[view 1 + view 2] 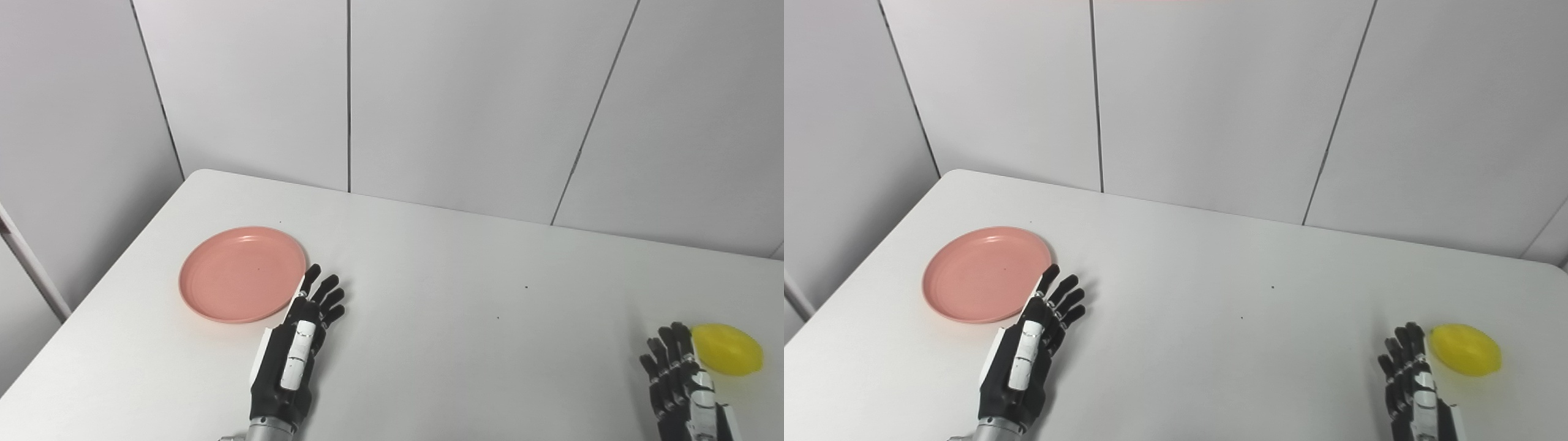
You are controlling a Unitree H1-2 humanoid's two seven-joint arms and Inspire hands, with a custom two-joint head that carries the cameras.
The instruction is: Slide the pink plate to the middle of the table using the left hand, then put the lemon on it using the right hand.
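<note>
A pink plate (239,272) lies flat on the white table (441,294) at the left. My left hand (297,343) is open, fingers stretched forward, just right of the plate's near right rim; I cannot tell whether it touches the rim. A yellow lemon (729,349) lies on the table at the far right. My right hand (680,380) is open and empty, fingers extended, right beside the lemon on its left, not holding it. The same scene shows in the right eye view, with the plate (983,274) and the lemon (1466,349).
Grey wall panels (429,92) stand behind the table's far edge. The table's left edge runs diagonally close to the plate. Bare tabletop lies between the two hands.
</note>
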